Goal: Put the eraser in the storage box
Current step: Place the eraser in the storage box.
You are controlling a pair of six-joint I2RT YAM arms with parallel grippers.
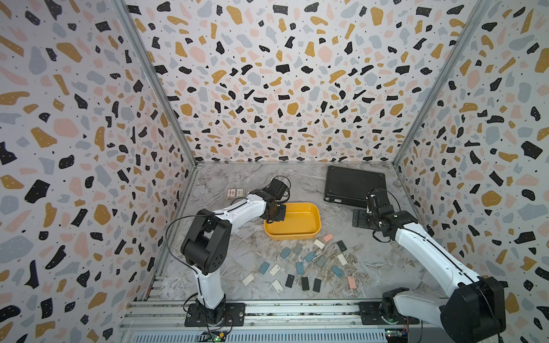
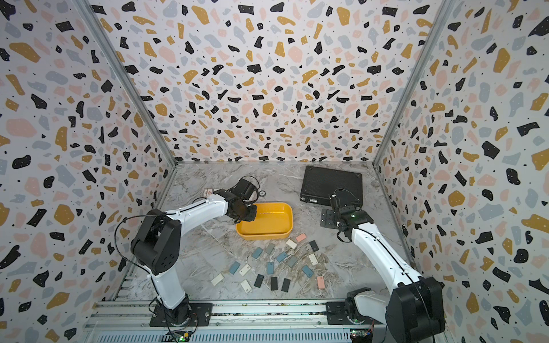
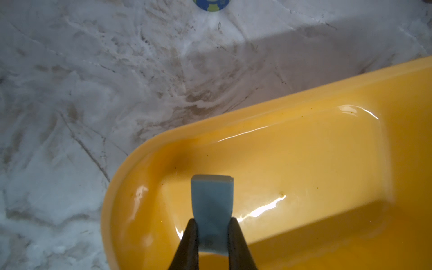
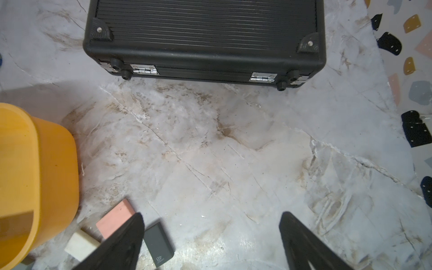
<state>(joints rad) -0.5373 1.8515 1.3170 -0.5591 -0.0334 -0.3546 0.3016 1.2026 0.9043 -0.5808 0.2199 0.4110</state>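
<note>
The left pincer (image 3: 213, 221) clamps a blue eraser (image 3: 211, 198) over the box (image 3: 304, 163); the right pincer (image 4: 210, 214) stands open above the counter (image 4: 210, 152).

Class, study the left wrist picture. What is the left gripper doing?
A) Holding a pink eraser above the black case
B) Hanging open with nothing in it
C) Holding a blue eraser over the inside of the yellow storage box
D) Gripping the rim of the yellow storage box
C: the left gripper is shut on the blue eraser, which hangs over the inside of the yellow storage box.
</note>
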